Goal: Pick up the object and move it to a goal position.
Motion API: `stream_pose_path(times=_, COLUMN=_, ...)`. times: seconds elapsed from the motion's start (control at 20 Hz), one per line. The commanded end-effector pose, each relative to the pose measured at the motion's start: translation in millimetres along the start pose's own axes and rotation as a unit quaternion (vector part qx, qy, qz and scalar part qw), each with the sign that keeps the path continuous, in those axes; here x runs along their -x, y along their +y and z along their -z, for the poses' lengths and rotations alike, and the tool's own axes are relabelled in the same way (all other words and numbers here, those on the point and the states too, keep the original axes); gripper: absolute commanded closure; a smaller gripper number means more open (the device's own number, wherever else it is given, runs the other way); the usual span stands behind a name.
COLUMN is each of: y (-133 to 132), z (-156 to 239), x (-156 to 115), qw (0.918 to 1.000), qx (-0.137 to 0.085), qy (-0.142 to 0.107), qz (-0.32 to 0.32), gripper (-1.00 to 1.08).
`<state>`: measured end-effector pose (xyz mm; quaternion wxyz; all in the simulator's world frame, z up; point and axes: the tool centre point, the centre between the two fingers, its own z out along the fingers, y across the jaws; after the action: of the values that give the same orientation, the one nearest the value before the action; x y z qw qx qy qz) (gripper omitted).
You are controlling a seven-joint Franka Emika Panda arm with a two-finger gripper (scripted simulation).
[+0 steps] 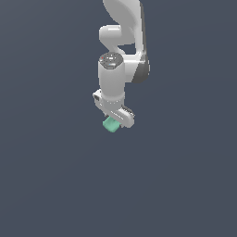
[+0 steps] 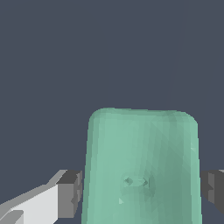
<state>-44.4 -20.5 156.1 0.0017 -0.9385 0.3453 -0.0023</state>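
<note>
The object (image 1: 110, 124) is a small flat mint-green block with rounded edges, showing just under the white hand of the arm in the exterior view. My gripper (image 1: 115, 122) sits directly over it, fingers mostly hidden behind the hand. In the wrist view the object (image 2: 142, 166) fills the lower middle of the picture, and a grey fingertip (image 2: 70, 192) presses against one long side while the other fingertip (image 2: 213, 189) meets the opposite side. My gripper (image 2: 142, 191) is shut on the object. No goal marker shows in either view.
A plain dark blue-grey surface (image 1: 55, 176) lies all around the arm. The white arm links (image 1: 121, 41) rise above the hand towards the top of the exterior view.
</note>
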Motion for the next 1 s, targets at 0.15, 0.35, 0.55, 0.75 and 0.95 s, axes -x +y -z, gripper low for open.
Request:
stream_pose_path(times=0.15, y=17.8, z=15.3, x=2.8, qw=1.0000, qx=0.001, qy=-0.002, qz=0.001, gripper=1.08)
stream_pose_path(times=0.35, y=22.8, z=20.1, x=3.0, qw=1.0000, qx=0.002, qy=-0.002, qz=0.001, gripper=1.08)
stream_pose_path(times=0.55, y=22.6, z=20.3, x=2.4, qw=1.0000, qx=0.002, qy=-0.002, qz=0.001, gripper=1.08)
stream_pose_path(times=0.75, y=22.5, z=24.6, x=-0.9, qw=1.0000, qx=0.002, qy=-0.002, qz=0.001, gripper=1.08)
stream_pose_path(times=0.95, y=22.3, z=36.3, x=-9.8, qw=1.0000, qx=0.002, qy=-0.002, qz=0.001, gripper=1.08)
